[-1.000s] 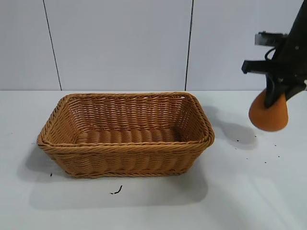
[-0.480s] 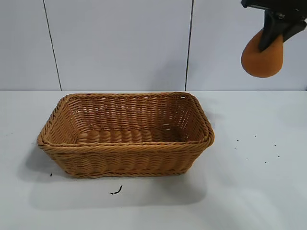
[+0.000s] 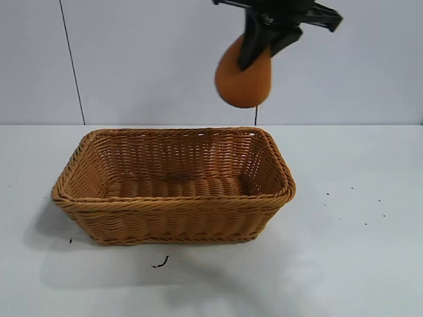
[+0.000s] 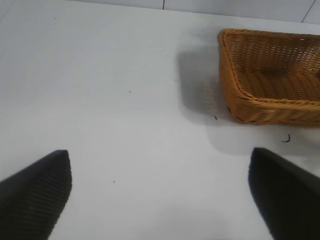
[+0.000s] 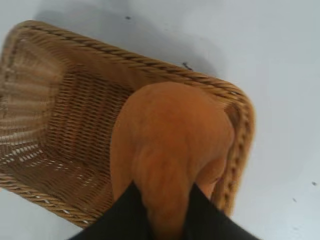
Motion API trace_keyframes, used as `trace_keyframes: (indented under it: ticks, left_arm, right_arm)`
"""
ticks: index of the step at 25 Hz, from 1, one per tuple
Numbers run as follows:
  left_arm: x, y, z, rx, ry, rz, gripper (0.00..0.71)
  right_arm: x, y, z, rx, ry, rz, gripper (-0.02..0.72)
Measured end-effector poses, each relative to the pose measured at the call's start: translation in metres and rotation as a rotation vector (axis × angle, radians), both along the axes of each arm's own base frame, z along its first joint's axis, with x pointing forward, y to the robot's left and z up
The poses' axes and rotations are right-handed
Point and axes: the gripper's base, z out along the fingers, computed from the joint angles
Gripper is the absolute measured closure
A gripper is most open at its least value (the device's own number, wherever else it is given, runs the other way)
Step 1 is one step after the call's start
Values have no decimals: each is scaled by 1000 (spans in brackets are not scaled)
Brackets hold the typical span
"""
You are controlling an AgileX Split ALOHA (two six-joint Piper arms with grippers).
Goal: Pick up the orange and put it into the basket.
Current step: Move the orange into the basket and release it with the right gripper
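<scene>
My right gripper [image 3: 261, 43] is shut on the orange [image 3: 243, 78], a dull-orange pear-shaped fruit that hangs from its narrow top. It is held high above the right back part of the basket [image 3: 173, 218], a large tan wicker one on the white table. In the right wrist view the orange [image 5: 170, 135] fills the middle, pinched between the black fingers [image 5: 125, 215], with the basket [image 5: 55, 130] below it. My left gripper [image 4: 160, 195] is open and empty over bare table, well away from the basket [image 4: 270, 80].
The white table [image 3: 357, 264] carries small dark specks to the right of the basket and a small black scrap [image 3: 160, 263] in front of it. A grey panelled wall [image 3: 145, 59] stands behind.
My right gripper has lifted the orange from low at the right of the table, then carried it leftward to above the basket. The left arm has not moved.
</scene>
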Motion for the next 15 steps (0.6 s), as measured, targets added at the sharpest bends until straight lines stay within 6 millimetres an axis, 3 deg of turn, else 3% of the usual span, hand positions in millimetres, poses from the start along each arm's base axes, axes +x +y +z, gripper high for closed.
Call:
trace_keyframes:
  ticks: [6, 12, 15]
  left_arm:
    - [0, 0, 0, 0, 0, 0, 18]
    - [0, 0, 0, 0, 0, 0, 18]
    - [0, 0, 0, 0, 0, 0, 18]
  right_arm:
    - [-3, 53, -51, -1, 30, 61, 638]
    - [9, 67, -112, -16, 104, 26, 638]
    - [13, 69, -131, -24, 115, 17, 638]
